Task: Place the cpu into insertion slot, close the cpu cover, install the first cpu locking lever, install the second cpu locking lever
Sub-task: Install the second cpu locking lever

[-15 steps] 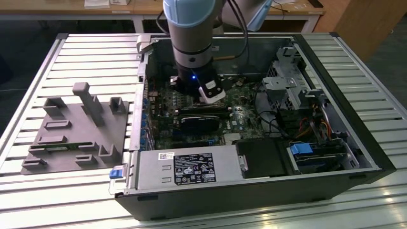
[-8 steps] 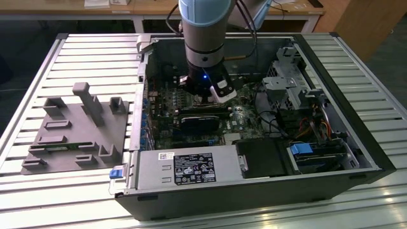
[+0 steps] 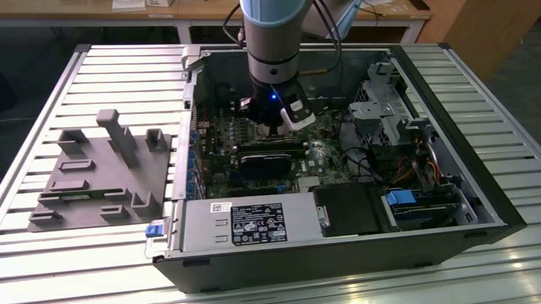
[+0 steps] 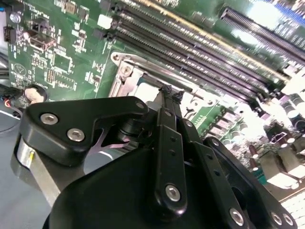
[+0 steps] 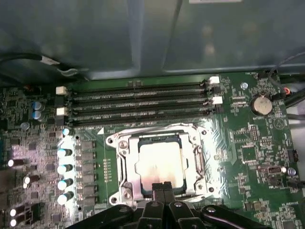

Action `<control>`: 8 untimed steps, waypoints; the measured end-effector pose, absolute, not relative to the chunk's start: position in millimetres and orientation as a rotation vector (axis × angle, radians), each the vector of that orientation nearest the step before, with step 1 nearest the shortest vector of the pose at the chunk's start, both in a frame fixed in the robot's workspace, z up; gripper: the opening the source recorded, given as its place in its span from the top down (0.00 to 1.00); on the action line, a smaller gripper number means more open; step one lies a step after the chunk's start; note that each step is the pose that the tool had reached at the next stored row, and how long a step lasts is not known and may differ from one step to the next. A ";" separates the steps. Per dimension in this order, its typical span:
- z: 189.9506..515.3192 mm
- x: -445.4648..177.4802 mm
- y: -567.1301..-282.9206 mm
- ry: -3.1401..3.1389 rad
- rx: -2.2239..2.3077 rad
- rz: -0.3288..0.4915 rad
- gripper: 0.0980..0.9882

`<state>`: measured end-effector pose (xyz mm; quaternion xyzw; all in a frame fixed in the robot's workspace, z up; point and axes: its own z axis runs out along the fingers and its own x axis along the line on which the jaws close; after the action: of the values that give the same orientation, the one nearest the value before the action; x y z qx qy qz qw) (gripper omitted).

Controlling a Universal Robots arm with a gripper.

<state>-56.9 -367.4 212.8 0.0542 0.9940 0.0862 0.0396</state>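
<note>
First wrist view, black pincer [image 5: 161,187] tips together, square silvery cpu [image 5: 159,159]

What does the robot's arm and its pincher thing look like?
The arm is a fat round tube, pale blue on top and black lower down, with a tiny blue light and dark cables beside it. The gripper is black, built from flat bars joined with shiny silver screws.

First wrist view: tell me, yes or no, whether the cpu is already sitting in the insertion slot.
Yes: the cpu lies flat inside the insertion slot, its pale metal top showing through the silvery frame, with the gripper at its edge.
</note>
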 end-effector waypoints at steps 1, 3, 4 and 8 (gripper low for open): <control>212.8 -56.5 -365.5 3.046 0.166 0.263 0.99; 212.8 -55.8 -362.0 3.046 0.166 0.262 0.99; 212.9 -55.4 -360.3 3.047 0.166 0.262 0.99; 212.8 -53.6 -354.8 3.047 0.166 0.261 0.99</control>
<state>-53.6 -354.8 212.8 0.0542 0.9941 0.0851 0.0397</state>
